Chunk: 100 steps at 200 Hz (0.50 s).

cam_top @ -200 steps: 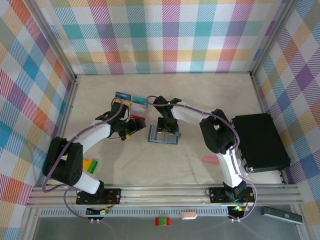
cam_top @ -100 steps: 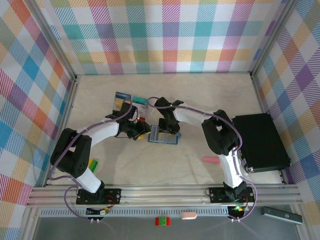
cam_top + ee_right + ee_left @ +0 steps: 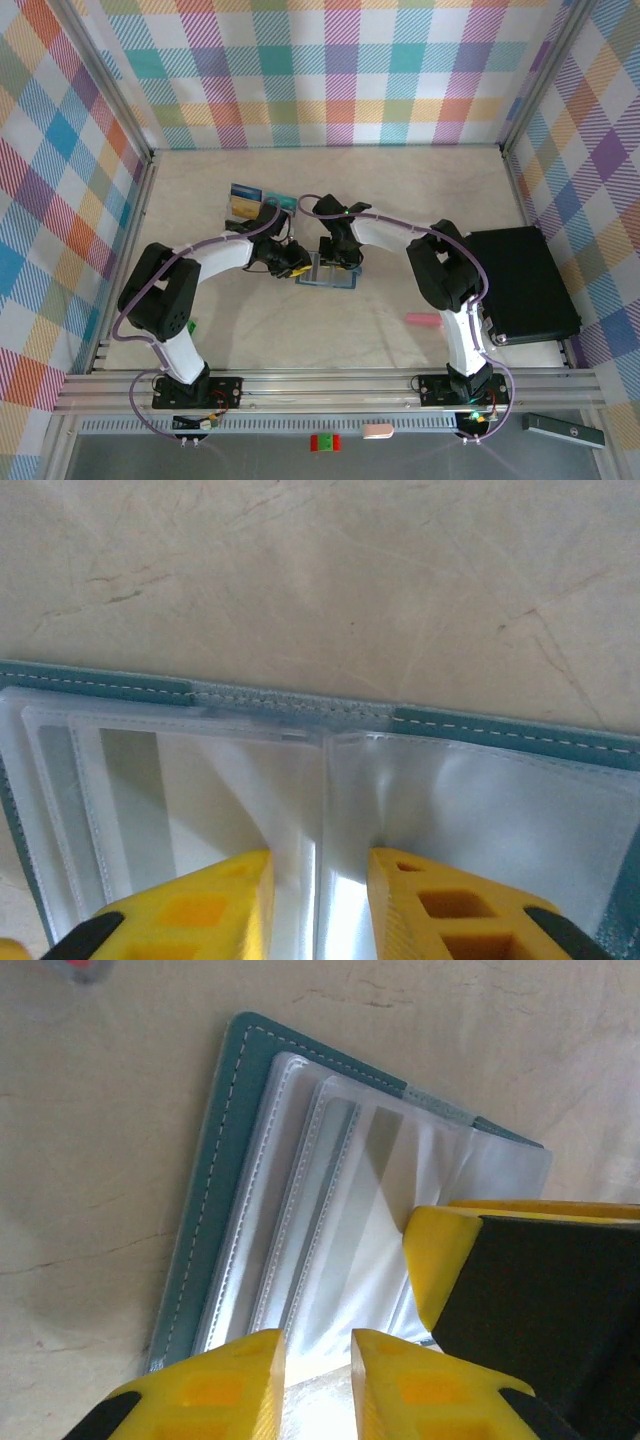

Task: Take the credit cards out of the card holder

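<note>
We're pinning the card holder (image 3: 300,695) with the right tool (image 3: 318,905), both tools narrow; left tool (image 3: 317,1385) should be entering the sleeve (image 3: 330,1240).

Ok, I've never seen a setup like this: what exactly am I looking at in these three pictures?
Two robot arms are bolted at the near edge of a table. The wide picture looks down from above; the other two come from a camera on each wrist. An open teal card holder lies mid-table, with loose cards behind it and a black box to the right. Both arms reach to the holder. Each wrist view shows yellow jaws slightly apart, straddling its clear sleeves; nothing is clearly gripped.
</note>
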Motion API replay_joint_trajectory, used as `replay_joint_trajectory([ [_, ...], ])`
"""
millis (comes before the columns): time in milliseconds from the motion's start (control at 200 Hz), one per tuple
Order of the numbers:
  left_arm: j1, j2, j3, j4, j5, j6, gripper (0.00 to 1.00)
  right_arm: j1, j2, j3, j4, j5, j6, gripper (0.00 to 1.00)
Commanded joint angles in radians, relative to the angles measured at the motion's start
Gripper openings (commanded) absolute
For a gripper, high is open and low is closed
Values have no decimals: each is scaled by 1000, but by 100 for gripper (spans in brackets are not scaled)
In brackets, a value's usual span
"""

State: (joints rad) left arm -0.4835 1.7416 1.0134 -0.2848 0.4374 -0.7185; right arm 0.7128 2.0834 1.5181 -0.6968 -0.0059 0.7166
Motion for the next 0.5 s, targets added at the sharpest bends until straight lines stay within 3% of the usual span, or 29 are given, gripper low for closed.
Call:
replay_joint_trajectory([
  [0, -15, 25, 31, -4, 15, -15, 23, -6, 23, -39, 0, -4, -25, 30],
  [495, -29, 60, 19, -11, 3, -13, 22, -9, -3, -54, 3, 8, -26, 29],
])
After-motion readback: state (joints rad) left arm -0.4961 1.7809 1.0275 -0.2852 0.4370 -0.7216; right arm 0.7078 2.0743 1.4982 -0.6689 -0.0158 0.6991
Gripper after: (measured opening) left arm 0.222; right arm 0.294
